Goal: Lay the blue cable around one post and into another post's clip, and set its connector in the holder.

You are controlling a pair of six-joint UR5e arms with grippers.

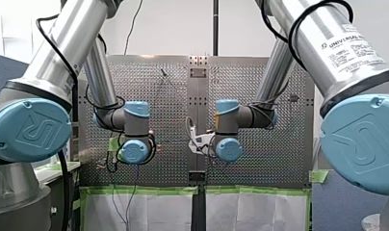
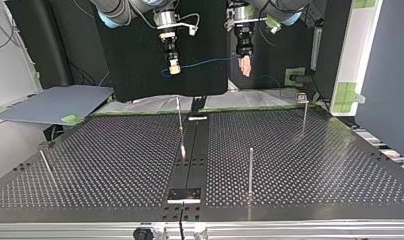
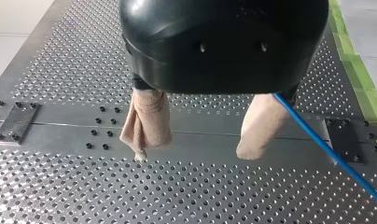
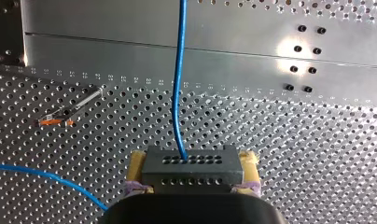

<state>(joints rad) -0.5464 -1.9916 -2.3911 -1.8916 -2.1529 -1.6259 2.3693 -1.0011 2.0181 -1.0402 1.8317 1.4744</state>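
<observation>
My right gripper (image 4: 192, 161) is shut on the black connector (image 4: 191, 179), its yellow pads (image 4: 138, 164) on either side. The blue cable (image 4: 178, 84) leaves the connector and runs straight ahead. In the top view this gripper (image 2: 174, 69) hangs high above the table's far edge, and the cable (image 2: 205, 62) stretches across to my left gripper (image 2: 246, 66). My left gripper (image 3: 203, 140) is open, its beige fingers (image 3: 147, 123) wide apart. The cable (image 3: 326, 149) slants down past the outside of one finger, not between them.
Thin upright posts stand on the perforated table (image 2: 315, 165): one near the middle (image 2: 180, 120), one closer to the camera (image 2: 250, 170), one with a clip on top (image 2: 303, 111), and a leaning one (image 2: 45, 161). A small holder plate (image 2: 185, 194) sits on the centre strip.
</observation>
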